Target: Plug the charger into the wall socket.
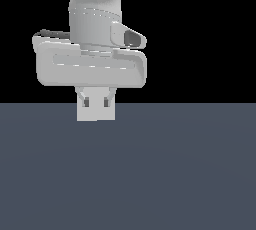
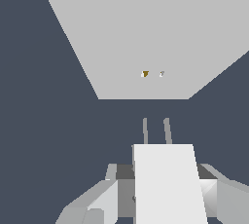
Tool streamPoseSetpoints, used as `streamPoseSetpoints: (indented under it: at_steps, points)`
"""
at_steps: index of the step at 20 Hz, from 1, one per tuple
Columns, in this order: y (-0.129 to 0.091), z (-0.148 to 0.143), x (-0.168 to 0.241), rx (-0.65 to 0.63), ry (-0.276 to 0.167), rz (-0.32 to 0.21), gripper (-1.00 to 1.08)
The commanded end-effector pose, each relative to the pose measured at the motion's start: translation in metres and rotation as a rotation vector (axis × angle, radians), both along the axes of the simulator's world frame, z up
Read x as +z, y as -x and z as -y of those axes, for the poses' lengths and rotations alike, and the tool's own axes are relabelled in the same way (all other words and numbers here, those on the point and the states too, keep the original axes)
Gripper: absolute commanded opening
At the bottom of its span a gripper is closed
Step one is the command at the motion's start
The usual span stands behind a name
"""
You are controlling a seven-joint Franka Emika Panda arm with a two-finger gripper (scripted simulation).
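In the wrist view the charger (image 2: 165, 184), a small white cube, sits between the fingers of my gripper (image 2: 163, 172), which is shut on it. Its two thin prongs (image 2: 155, 130) point at the wall socket (image 2: 146, 47), a flat white square plate a short gap ahead. The prongs line up roughly under the plate's two tiny holes (image 2: 153, 74) without touching them. In the exterior view my gripper (image 1: 96, 101) hangs low, with the socket plate (image 1: 96, 115) showing behind its fingertips. The charger blends into that white there.
A plain dark blue-grey floor (image 1: 175, 174) spreads under everything, with a black background above it. The white hand and wrist (image 1: 92, 64) fill the upper part of the exterior view's left.
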State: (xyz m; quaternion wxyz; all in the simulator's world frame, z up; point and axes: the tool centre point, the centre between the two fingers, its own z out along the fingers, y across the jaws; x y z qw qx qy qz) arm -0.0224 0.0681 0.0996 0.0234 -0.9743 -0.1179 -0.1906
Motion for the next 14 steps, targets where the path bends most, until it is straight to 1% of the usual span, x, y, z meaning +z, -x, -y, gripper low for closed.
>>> streamPoseSetpoints:
  at_steps: [1,8,14]
  points:
    - [0.0,0.001,0.001,-0.004,0.001,-0.001,-1.0]
    - [-0.002,0.0,0.001,-0.003,0.001,-0.001,-1.0]
    - [-0.016,-0.003,0.001,-0.003,0.002,-0.001,-1.0]
